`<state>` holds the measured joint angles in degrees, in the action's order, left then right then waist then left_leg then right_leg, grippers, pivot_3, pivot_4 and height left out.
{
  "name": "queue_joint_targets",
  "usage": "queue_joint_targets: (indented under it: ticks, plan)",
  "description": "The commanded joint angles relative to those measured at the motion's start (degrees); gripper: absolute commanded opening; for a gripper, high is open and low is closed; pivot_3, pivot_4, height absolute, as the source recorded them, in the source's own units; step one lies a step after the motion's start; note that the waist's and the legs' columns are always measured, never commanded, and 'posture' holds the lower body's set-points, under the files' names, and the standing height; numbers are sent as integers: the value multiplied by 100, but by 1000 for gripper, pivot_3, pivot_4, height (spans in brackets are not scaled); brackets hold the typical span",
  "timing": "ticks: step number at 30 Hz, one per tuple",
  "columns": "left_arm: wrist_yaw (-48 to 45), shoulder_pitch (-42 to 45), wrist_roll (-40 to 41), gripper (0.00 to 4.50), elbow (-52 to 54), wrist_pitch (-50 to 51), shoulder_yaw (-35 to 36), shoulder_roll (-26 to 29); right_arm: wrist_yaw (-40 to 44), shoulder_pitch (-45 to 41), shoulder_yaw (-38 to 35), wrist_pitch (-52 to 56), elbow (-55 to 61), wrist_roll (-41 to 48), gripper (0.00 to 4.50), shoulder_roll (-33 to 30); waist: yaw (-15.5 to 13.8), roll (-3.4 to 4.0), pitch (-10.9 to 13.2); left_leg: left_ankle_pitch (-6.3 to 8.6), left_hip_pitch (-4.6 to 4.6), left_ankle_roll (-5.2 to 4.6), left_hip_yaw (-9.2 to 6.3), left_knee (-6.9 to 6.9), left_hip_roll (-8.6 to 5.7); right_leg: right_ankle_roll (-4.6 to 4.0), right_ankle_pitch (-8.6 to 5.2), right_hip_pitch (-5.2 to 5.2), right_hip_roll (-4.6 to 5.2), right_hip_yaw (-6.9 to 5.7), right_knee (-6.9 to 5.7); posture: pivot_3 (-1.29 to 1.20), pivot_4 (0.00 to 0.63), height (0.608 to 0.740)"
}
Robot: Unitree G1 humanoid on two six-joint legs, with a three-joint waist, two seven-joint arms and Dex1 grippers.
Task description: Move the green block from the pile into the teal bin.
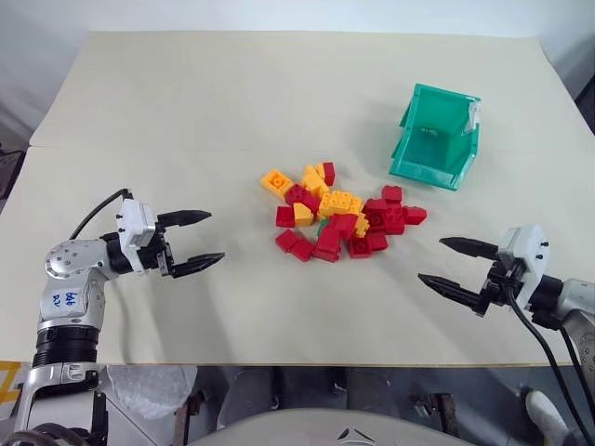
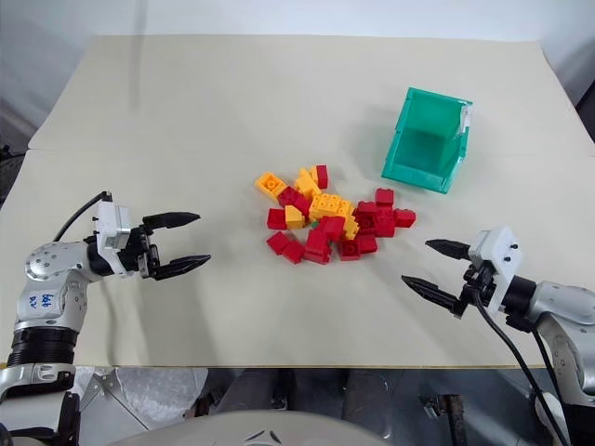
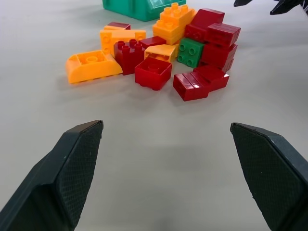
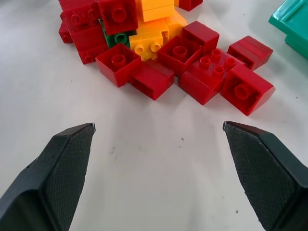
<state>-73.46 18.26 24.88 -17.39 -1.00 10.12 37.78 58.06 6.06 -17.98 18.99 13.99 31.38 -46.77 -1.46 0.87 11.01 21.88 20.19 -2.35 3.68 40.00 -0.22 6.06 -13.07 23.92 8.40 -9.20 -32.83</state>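
A loose pile (image 1: 337,216) of small red and yellow-orange studded plastic bricks lies near the middle of the pale cream bench (image 1: 186,111). The small squarish green plastic block (image 3: 191,52) sits inside this pile, on its near side, wedged between red bricks with a yellow-orange brick just beside it; from the head camera only a sliver of green shows among the red ones. In the right wrist view the green block (image 4: 117,38) peeks out beneath a red brick, next to a yellow-orange one.

The small teal plastic bin (image 1: 435,136) with the sloped front stands beyond and to the right of the pile, apart from it, its open side turned toward the bricks; a white label sits on its right rim.

The left gripper (image 1: 191,241) hovers to the left of the pile, its two black fingers spread wide and holding nothing. The right gripper (image 1: 456,264) hangs to the right of the pile, nearer the bench edge, likewise released and empty.
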Motion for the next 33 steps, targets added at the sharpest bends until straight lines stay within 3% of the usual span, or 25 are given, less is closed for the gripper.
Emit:
queue_joint_targets:
  ticks: [1,9,18,23,28,33]
  plan:
    - [-36,47,78,4500,233,-10,-11,14,-76,-44,3,25,218,-20,4464,7,0,0,0,0,0,0,0,0,0,0,0,0,0,0,0,0,150,740]
    - [160,-60,54,4500,643,506,-89,58,-734,-20,205,962,1436,290,4464,-11,2,0,0,0,-1,0,0,1,0,0,0,0,0,2,-2,0,150,740]
    - [-263,273,105,4500,274,-4,-170,-145,-1955,-813,893,2498,2768,1320,1475,399,-3,-1,-1,0,0,2,-5,8,2,0,0,1,1,3,-4,0,150,740]
    - [-889,449,518,4500,142,71,-205,-303,-2265,-1635,2338,2716,2504,877,36,1045,25,-5,-3,1,2,2,2,8,-2,0,0,4,-2,4,-5,0,150,740]
    - [-1276,481,670,4500,155,139,-210,-342,-2213,-2184,2931,2410,1781,436,36,1631,35,-5,-3,0,3,0,9,8,-2,0,0,5,-10,5,-5,0,150,740]
    - [-1138,391,623,4500,255,-25,-107,-435,-2307,-2844,3352,1551,106,-521,36,2371,56,-9,-6,-1,1,-1,12,11,-1,0,0,5,-13,7,-12,0,150,740]
